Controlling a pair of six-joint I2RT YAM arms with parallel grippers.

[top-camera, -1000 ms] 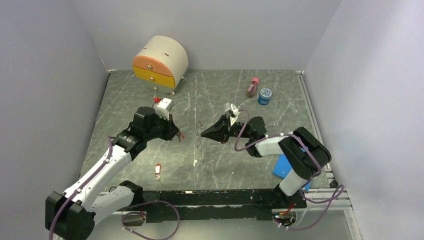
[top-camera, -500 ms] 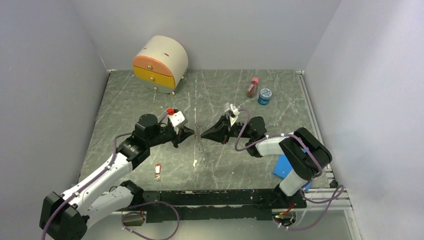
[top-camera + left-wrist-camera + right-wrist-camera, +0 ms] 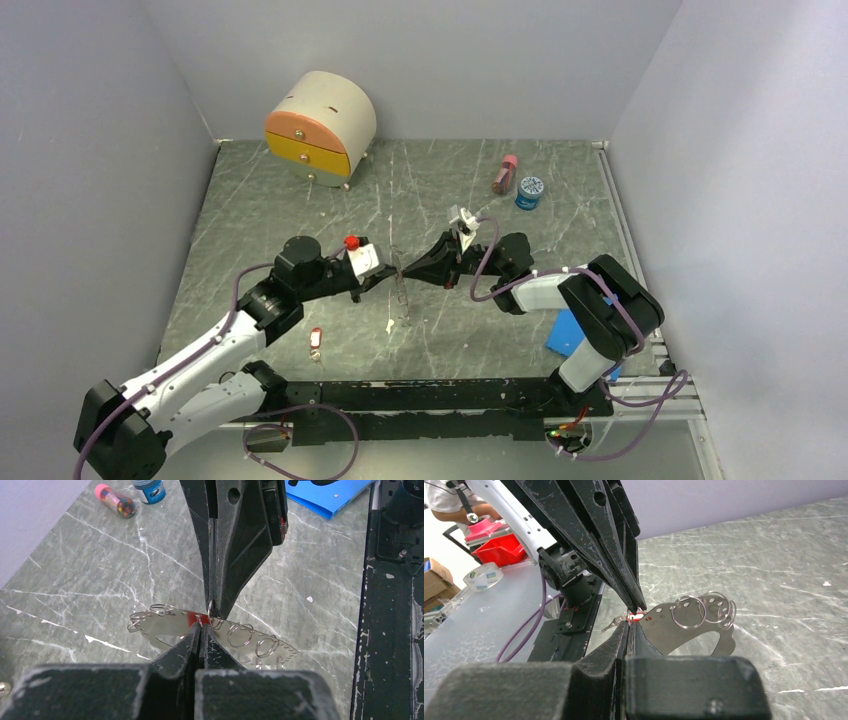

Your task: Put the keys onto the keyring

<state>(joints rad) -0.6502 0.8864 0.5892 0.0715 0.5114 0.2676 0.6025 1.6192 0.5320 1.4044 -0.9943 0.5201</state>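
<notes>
The left arm (image 3: pixel 200 355) and right arm (image 3: pixel 545 290) are wearing white shells over black joints; purple cables (image 3: pixel 544 590) are looping alongside; the black left hand (image 3: pixel 200 629) is showing scuffs.

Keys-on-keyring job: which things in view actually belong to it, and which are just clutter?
Job:
- keyring, pinched by right gripper
- red-tagged key, in left gripper
- loose red-tagged key

Clutter:
- drawer box
- pink bottle
- blue-lidded jar
- blue sheet
</notes>
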